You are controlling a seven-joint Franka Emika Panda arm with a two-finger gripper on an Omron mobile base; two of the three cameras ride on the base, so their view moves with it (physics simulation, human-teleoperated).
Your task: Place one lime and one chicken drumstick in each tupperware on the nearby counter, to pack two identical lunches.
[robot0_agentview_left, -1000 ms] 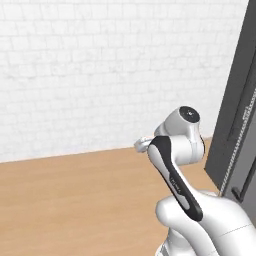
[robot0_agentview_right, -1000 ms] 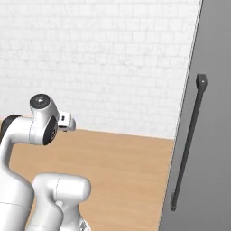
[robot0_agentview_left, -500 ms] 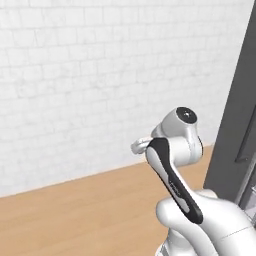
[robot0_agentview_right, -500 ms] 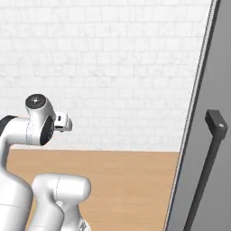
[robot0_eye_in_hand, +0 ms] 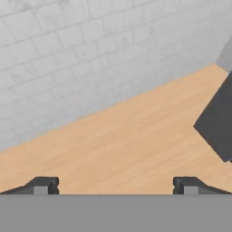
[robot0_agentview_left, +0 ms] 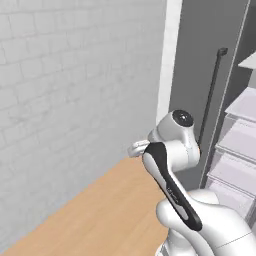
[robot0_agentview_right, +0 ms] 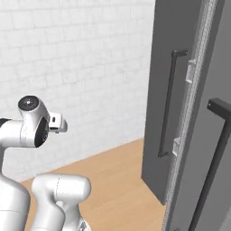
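**Operator:** While I pan from the left, what I get first is the white brick wall [robot0_agentview_left: 65,100], then the pale wood-brown floor [robot0_agentview_left: 110,210], then my white arm with its dark joints [robot0_agentview_left: 170,165], and on the far right a tall dark grey door with a black bar handle [robot0_agentview_right: 169,103], standing open beside white shelves [robot0_agentview_left: 240,150].

**Colleague:** Any limes, drumsticks or tupperware yet?

**Operator:** None that I can make out from the base cameras or the hand camera. So I cannot say where they lie relative to the pincer; my guess is they sit somewhere off to the side of what these cameras cover.

**Colleague:** And progress?

**Operator:** From what I see, I'd judge nothing shows as packed. No tray, no counter with cabinet fronts. All four items look to be ahead of me, though I can't rule out work done out of frame.

**Colleague:** State of the pincer?

**Operator:** In the hand camera the two-finger gripper [robot0_eye_in_hand: 113,186] has its dark fingertips [robot0_eye_in_hand: 43,185] spread wide apart, with bare floor between them. It carries nothing and looks down at wood and wall, with a dark grey edge at the right.

**Colleague:** Next?

**Operator:** I'd reckon I need to find the food before any grasp.
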